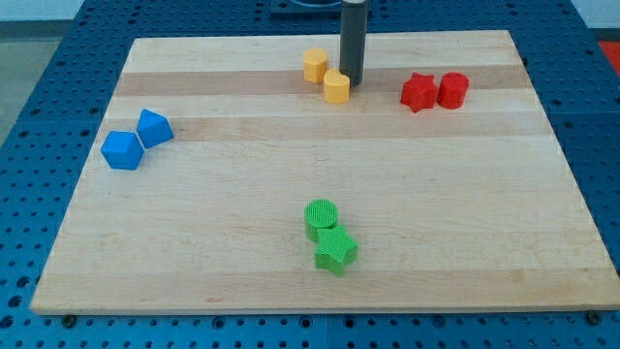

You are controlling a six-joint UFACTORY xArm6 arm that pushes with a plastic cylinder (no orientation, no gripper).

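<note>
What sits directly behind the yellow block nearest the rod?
My tip stands just behind the nearer yellow block, at its upper right, apparently touching. The second yellow block lies to the upper left. The block hides part of the tip's end.

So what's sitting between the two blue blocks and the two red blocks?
In the camera view, the two yellow blocks lie between the blue blocks and the red blocks, with my tip touching or nearly touching the right yellow one. Otherwise bare board.

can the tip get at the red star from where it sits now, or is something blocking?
Probably yes. My tip sits beside the yellow block near the view's top, and the board between it and the red star to the view's right is bare. The red cylinder lies on the star's far side.
</note>
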